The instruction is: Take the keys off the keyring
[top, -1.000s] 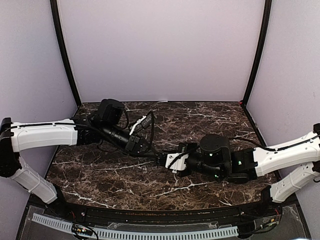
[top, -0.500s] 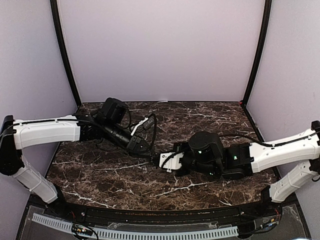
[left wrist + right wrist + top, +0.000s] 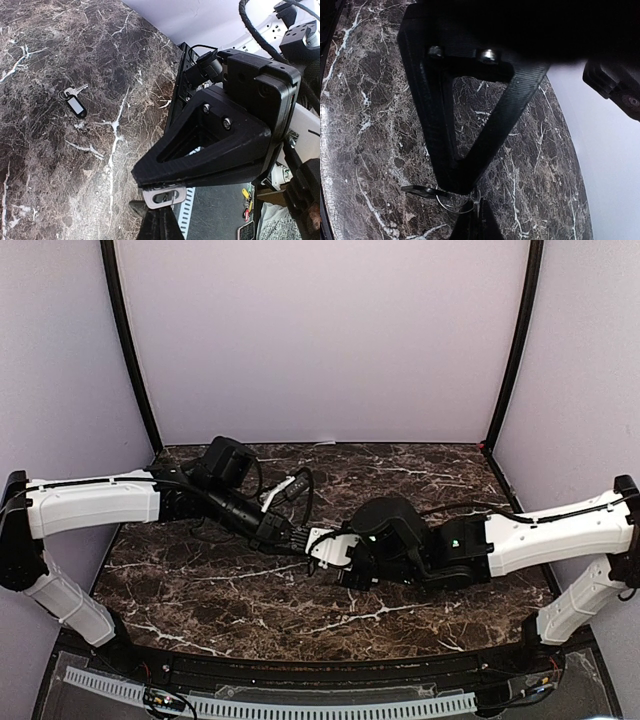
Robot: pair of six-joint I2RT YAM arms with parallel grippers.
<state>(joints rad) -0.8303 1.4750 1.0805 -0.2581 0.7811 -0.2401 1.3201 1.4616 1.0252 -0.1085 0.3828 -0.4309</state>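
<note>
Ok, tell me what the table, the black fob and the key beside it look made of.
Table: dark marble or marble-look laminate, white veins, slight sheen. Fob: probably plastic, black frame, pale insert. Key: metal, silvery and bright against the stone.

desk (image 3: 200,590): dark brown-black marble, white veins
walls (image 3: 320,340): plain pale lilac
corner posts (image 3: 130,350): black
arms (image 3: 90,505): white shells, black joints, black cables
left tool (image 3: 159,225): black
right tool (image 3: 470,227): black
keyring (image 3: 76,106): black fob, white face panel
keys (image 3: 78,90): silvery
key at tool tips (image 3: 165,196): silvery grey
</note>
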